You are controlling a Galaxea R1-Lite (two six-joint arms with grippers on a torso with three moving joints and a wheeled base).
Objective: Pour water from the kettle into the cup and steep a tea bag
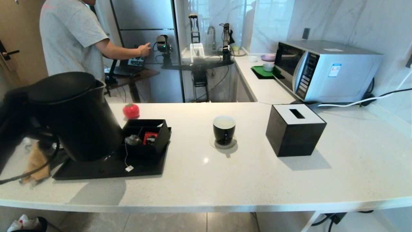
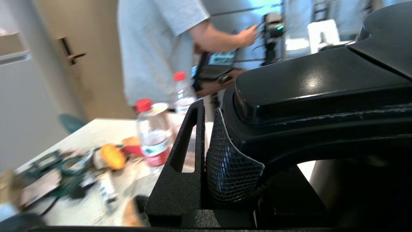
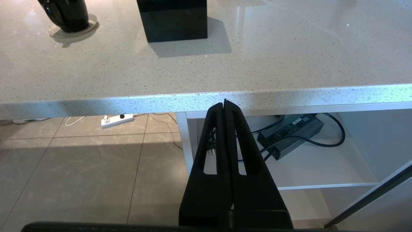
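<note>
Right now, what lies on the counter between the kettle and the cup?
In the head view, between the kettle and the cup: a black organizer box holding the tea bag, then bare counter.

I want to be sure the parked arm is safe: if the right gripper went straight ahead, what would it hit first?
Most likely the counter's front edge; the shut right gripper points at it, though depth is unclear.

The kettle (image 1: 75, 116) is big and black, with a flat black lid and a loop handle. It is up in the air over the left end of a black tray, tipped a little. The cup (image 1: 224, 129) is small, black outside and white inside. It stands upright on a clear round coaster in the middle of the counter. The tea bag (image 1: 133, 140) is a small grey pouch in a black box, and its white string hangs down to a little tag on the tray
</note>
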